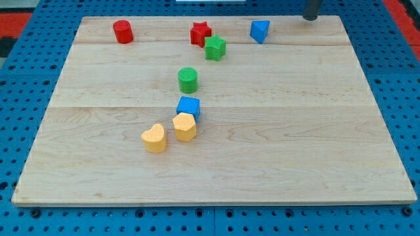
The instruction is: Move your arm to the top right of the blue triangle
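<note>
At the view's top right, my tip (310,19) just inside the far edge of the wooden board (295,151), a short dark rod end cut off by the frame above. No jaws or pads on it, just a plain rod, so nothing to spread or close; touching no block. Down and to the view's left of my tip, near but apart: the blue triangle (260,31), close to the board's far edge. Further left along that edge, the red star (200,33), with the green star (214,48) just beside it at its lower right, seemingly touching. Well off toward the top left corner, standing alone: the red cylinder (122,31). Below the stars, near the board's middle, the green cylinder (188,80), upright and apart from the rest. Lower again, the blue cube (188,107), with a yellow block (184,126) of hexagonal shape pressed against its lower side. Just to the lower left of that, a yellow heart (154,138), very close, contact hard to judge. Around the board, a blue perforated surface (26,78).
</note>
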